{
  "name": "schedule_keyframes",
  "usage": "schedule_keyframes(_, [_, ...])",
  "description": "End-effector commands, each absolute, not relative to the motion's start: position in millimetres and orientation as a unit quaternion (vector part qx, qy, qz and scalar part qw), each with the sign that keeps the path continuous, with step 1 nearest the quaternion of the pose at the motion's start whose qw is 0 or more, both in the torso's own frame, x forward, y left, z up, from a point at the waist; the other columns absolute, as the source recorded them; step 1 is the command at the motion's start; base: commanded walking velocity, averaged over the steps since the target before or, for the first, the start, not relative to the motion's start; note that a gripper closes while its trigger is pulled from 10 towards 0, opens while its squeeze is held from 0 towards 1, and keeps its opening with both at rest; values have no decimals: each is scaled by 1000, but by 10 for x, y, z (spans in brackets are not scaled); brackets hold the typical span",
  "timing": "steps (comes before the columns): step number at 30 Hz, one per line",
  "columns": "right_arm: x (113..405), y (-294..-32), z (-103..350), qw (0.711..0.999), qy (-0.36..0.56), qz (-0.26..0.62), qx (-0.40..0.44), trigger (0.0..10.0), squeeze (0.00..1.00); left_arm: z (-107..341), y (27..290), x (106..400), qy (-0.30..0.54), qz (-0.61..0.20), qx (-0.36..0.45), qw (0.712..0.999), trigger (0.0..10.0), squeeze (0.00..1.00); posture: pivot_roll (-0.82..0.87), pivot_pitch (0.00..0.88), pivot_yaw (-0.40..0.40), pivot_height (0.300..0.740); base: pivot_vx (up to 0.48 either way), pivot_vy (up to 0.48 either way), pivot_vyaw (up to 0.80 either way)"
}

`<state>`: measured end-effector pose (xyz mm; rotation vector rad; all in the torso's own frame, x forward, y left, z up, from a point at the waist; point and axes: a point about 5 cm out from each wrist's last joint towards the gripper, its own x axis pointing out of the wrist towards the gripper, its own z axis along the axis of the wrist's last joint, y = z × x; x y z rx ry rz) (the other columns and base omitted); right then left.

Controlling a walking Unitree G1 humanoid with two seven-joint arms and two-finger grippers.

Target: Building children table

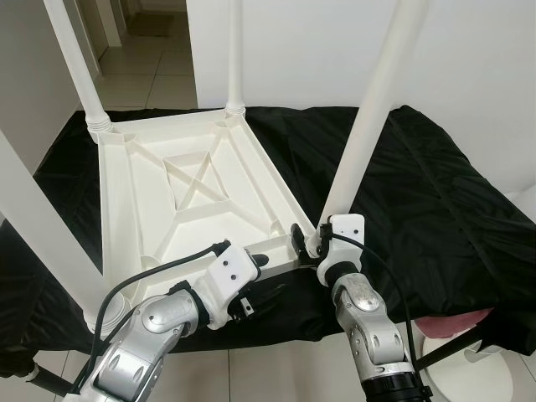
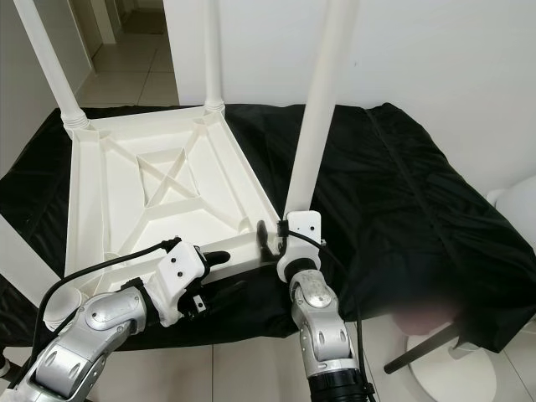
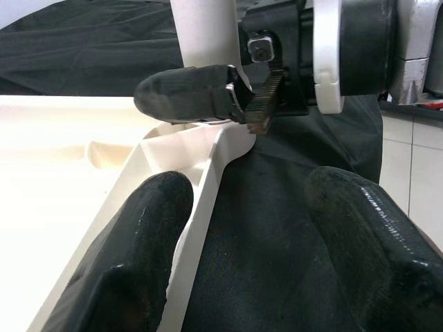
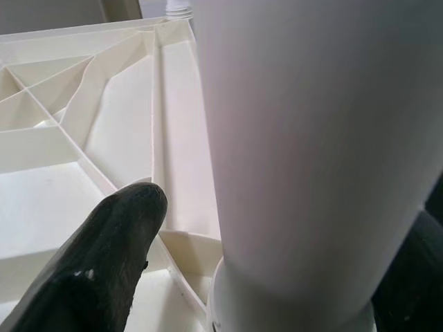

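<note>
A white plastic table [image 1: 180,197] lies upside down on a black cloth [image 1: 419,193] that covers a bench, its ribbed underside facing up and its legs pointing upward. Two far legs [image 1: 79,63] stand in the far corners, one leg rises at the near-left corner, and the near-right leg [image 1: 368,126] stands in its socket at the corner closest to the robot.

The right end effector [image 1: 308,243] is at the base of that near-right leg. In the right wrist view the leg [image 4: 311,138] sits between its two black fingers [image 4: 111,256], one on each side, open around it just above the socket collar.

The left end effector [image 1: 266,266] is at the near edge of the table, just beside the right one. In the left wrist view its two fingers [image 3: 138,256] stand apart with the thin rim [image 3: 201,200] of the table between them; one finger lies on the table side, the other over the cloth, and they do not squeeze the rim. The right end effector's finger [image 3: 187,93] shows just ahead, touching the same corner.

Tiled floor shows beyond the bench through a doorway, and a white stool [image 1: 469,368] stands on the floor to the right of the robot.
</note>
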<state>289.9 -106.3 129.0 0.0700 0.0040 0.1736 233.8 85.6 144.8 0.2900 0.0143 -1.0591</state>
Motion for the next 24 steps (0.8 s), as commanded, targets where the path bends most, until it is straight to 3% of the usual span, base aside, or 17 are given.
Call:
schedule_keyframes(1, [2844, -1107, 1257, 994, 3, 106, 25, 10000, 0, 1441, 869, 2347, 6, -492, 141, 859, 10000, 0, 33, 9, -28, 740, 0, 0, 0])
schedule_keyframes(15, [2431, -1188, 1196, 993, -2, 113, 32, 10000, 0, 1476, 897, 2360, 3, -478, 124, 870, 10000, 0, 5, 50, -11, 740, 0, 0, 0])
schedule_keyframes(24, [2219, -1223, 1201, 983, -7, 182, 25, 10000, 0, 1652, 1167, 2659, -20, -415, 134, 900, 10000, 0, -24, 70, 11, 740, 0, 0, 0])
